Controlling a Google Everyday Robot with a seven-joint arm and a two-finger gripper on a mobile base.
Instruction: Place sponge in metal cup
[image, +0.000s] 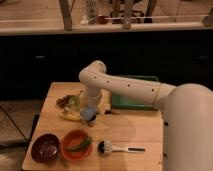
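Gripper (91, 105) hangs just above metal cup (88, 116) on wooden table (132, 134).

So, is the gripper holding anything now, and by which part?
It cannot be told. The gripper is low over the wooden table, right above the metal cup beside the banana, and its own body hides any hold.

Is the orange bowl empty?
No: a green thing lies in the orange bowl. The gripper is at the metal cup.
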